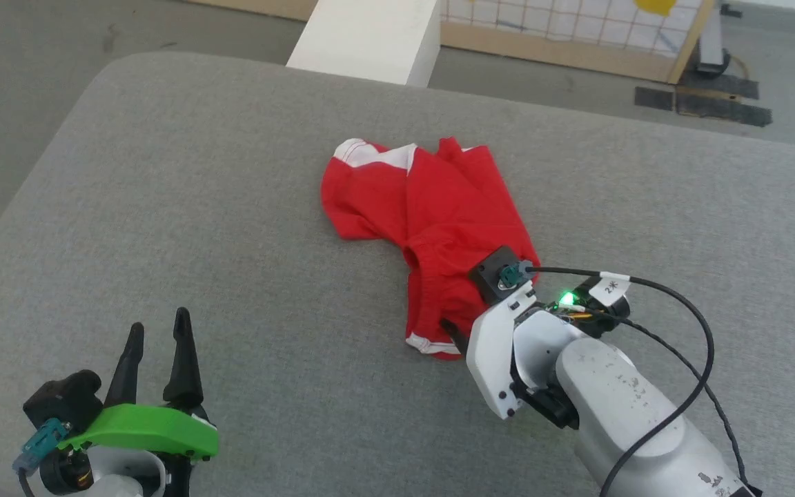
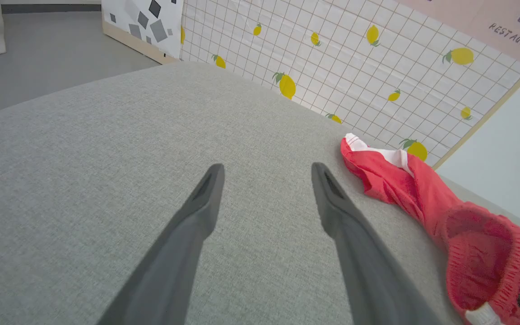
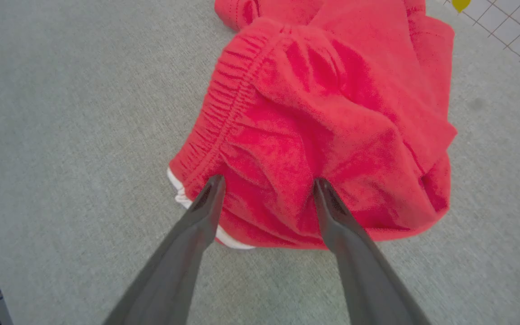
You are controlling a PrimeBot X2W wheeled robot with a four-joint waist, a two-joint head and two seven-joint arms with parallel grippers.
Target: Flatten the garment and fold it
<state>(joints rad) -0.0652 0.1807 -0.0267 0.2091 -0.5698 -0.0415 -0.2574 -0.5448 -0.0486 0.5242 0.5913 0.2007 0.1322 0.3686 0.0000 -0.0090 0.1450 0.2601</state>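
Working over a grey pad (image 1: 232, 172), with the shorts (image 1: 432, 214) lying crumpled just past the middle of the head view. Seeing them running from 11 o'clock, with a white stripe (image 1: 384, 155) at that far end, down toward 5 o'clock, with a sliver of white trim (image 1: 428, 343) at the near end.

Reaching in from 5 o'clock with the right gripper (image 1: 463, 324) and hovering over the near end of the shorts. Spreading its fingers (image 3: 197, 216) wide in the right wrist view. Holding both tips just above the bunched red cloth, just beside the gathered waistband (image 3: 228, 113) at 10 o'clock. Straddling a hump of fabric without pinching it or gripping anything.

Holding the left gripper (image 1: 159, 321) at 7 o'clock of the head view, well apart from the shorts. Parting its fingers (image 2: 188, 216) too and grasping nothing, with bare pad between them in the left wrist view. Catching the shorts in that view from 2 to 4 o'clock, with the waistband opening gaping toward the camera. Glimpsing one dark fingertip of the right gripper at the 4 o'clock edge, against the red cloth.

Facing a white block (image 1: 370, 34) at 12 o'clock beyond the pad and a lemon-print panel (image 1: 563, 27) at 1 o'clock. Trailing a black cable (image 1: 687, 324) in a loop beside the right forearm at 4 o'clock.
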